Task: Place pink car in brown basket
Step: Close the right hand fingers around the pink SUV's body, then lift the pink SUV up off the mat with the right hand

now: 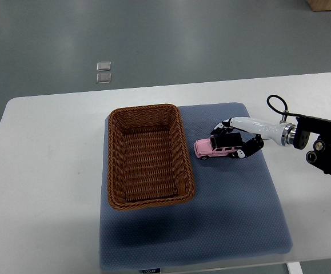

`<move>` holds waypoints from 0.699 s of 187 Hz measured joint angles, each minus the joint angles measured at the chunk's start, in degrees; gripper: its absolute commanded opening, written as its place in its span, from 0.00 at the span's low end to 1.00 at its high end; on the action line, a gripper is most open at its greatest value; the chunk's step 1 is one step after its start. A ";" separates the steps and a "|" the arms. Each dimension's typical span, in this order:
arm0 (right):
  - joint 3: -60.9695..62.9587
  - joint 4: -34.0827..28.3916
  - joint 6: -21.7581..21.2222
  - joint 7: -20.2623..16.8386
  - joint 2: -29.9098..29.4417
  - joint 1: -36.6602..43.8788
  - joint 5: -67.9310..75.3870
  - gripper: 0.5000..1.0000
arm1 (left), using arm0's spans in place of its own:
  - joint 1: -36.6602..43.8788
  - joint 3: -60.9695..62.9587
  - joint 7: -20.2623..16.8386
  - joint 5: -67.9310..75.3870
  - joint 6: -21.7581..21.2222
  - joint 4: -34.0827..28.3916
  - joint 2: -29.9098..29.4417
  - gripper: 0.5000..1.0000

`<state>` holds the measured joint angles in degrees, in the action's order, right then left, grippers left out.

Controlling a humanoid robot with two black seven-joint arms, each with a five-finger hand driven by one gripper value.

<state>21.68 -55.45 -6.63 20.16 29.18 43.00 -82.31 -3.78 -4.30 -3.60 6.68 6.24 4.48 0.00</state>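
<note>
Against the blue mat (234,217), just right of the brown basket (148,157), the pink car (216,149) was upright, its length running left to right. It was close beside the basket's right wall but apart from it. The basket held nothing and lay on the mat's left portion, overlapping the mat's left edge.

The right hand (239,137) reached in from the picture's right edge, with the white forearm extended leftward over the mat. Its fingers (221,129) were curled around the right end of the car: the upper fingers lay along the car's far side, and a lower finger sat at the car's near side by the rear. The hand therefore enclosed the car's right half, while the left half protruded toward the basket. Whether the car was raised off the mat could not be determined.

The mat rested on a white table (45,182). Two small clear squares (103,72) lay on the grey floor beyond the table.
</note>
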 measured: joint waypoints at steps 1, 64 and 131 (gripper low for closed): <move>-0.02 0.01 0.01 0.00 0.00 0.00 0.00 0.31 | 0.00 0.00 0.00 0.00 0.00 0.00 0.00 1.00; -0.73 0.16 1.66 -0.04 0.22 0.40 -0.04 0.00 | 0.00 0.09 0.00 0.00 0.00 0.00 0.00 1.00; 1.94 0.25 3.54 0.19 2.03 8.74 1.80 0.00 | 0.00 0.09 0.00 -0.04 0.00 -0.07 0.00 1.00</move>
<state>23.61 -55.20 -3.08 20.35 31.21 51.75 -80.51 -3.78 -4.21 -3.60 6.64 6.24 4.41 0.00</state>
